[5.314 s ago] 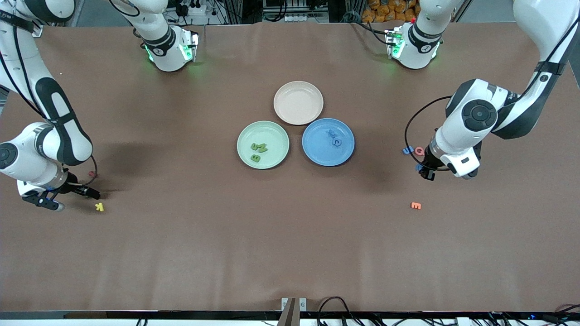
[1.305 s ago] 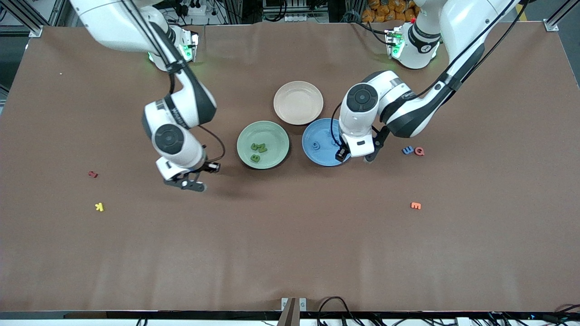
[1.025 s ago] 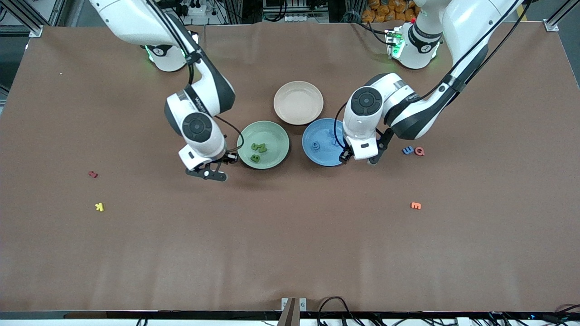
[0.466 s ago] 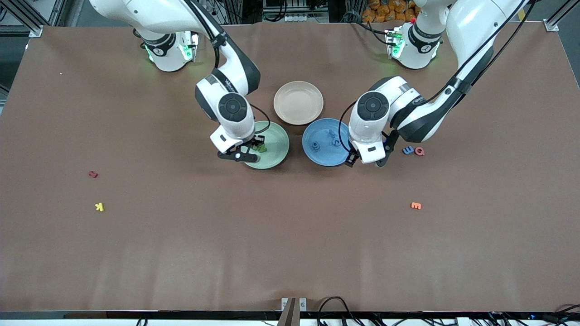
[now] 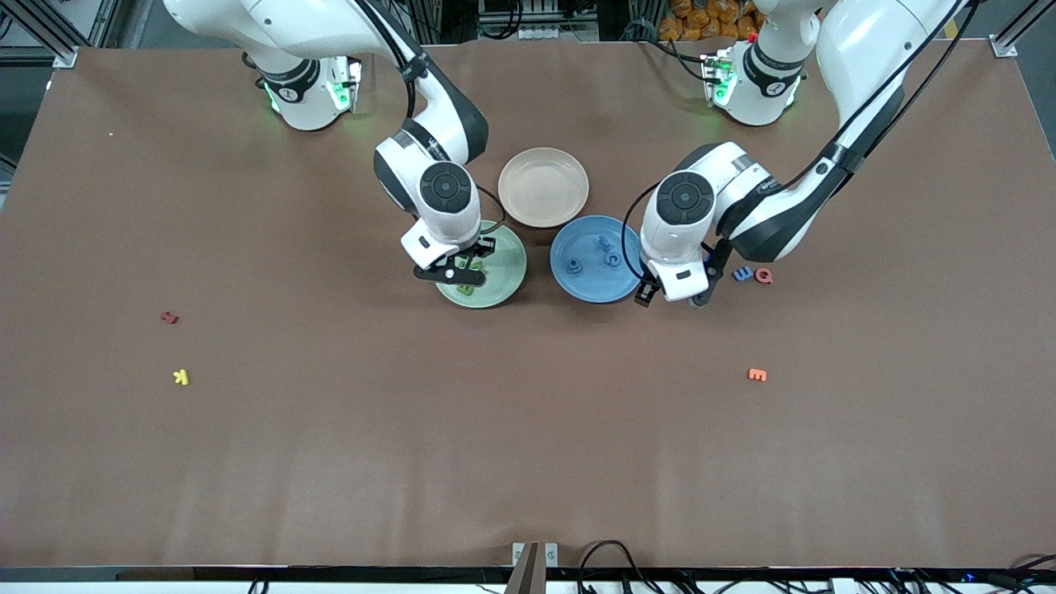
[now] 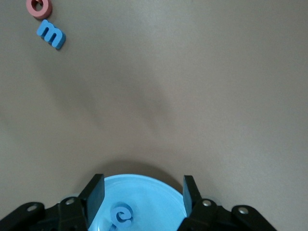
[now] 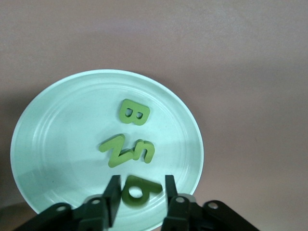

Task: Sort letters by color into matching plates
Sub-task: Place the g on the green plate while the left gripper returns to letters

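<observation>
- Since half a second ago, the right gripper (image 5: 459,272) has shifted further in over the green plate (image 5: 503,285), and the left gripper (image 5: 670,299) has drawn off the blue plate (image 5: 590,289) toward the left arm's end of the table.
- Between the right gripper's fingers (image 7: 113,192) sits a green letter (image 7: 138,190) with a round hole, just let go over the inside of the green plate.
- On the green plate itself lie three more green letters: a B (image 7: 134,112), a Z-like piece (image 7: 115,151) and a small curved one (image 7: 145,150) touching it; all are chunky and matte, darker than the pale mint plate.
- Left gripper: fingers (image 6: 96,192) spread wide with nothing between them, over the table just beside the blue plate's edge.
- The blue plate, beside the green plate toward the left arm's end, holds several blue letters (image 5: 574,266), one a curled shape (image 6: 122,215).
- A blue m-shaped letter (image 5: 742,273) and a pink ring-shaped letter (image 5: 764,275) lie side by side on the table, further toward the left arm's end.
- An orange letter (image 5: 756,374) lies nearer the front camera than that pair.
- A beige plate (image 5: 543,186) sits farther from the front camera than the green plate.
- A red letter (image 5: 169,317) and a yellow letter (image 5: 181,377) lie well apart from the green plate, toward the right arm's end.
</observation>
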`<state>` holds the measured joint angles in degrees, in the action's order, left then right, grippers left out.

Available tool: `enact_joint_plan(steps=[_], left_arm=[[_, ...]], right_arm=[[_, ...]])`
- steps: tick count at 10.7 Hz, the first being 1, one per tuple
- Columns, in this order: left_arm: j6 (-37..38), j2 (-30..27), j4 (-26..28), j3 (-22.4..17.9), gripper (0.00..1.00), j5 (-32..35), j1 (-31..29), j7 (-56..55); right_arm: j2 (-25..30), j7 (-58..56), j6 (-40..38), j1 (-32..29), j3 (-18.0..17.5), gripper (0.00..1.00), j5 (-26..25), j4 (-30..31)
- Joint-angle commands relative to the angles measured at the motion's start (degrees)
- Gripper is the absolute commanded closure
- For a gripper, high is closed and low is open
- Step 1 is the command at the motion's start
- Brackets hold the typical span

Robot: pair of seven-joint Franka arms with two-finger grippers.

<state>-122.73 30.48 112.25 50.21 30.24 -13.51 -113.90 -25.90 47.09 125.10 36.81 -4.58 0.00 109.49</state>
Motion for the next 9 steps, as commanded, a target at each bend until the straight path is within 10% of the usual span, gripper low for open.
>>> enact_joint_plan(steps=[1,9], left_arm=[[1.4,-0.6,0.2,0.1,0.26,-0.6,-1.2,-0.7],[2.4,-0.7,0.2,-0.1,0.26,-0.6,-2.7,-1.8]], right_arm=[[0.1,1.9,-0.2,0.8,0.6,0.00,0.7,-0.8],[3.2,-9.7,-4.4,-3.6,7.0,0.00,0.7,-1.5]])
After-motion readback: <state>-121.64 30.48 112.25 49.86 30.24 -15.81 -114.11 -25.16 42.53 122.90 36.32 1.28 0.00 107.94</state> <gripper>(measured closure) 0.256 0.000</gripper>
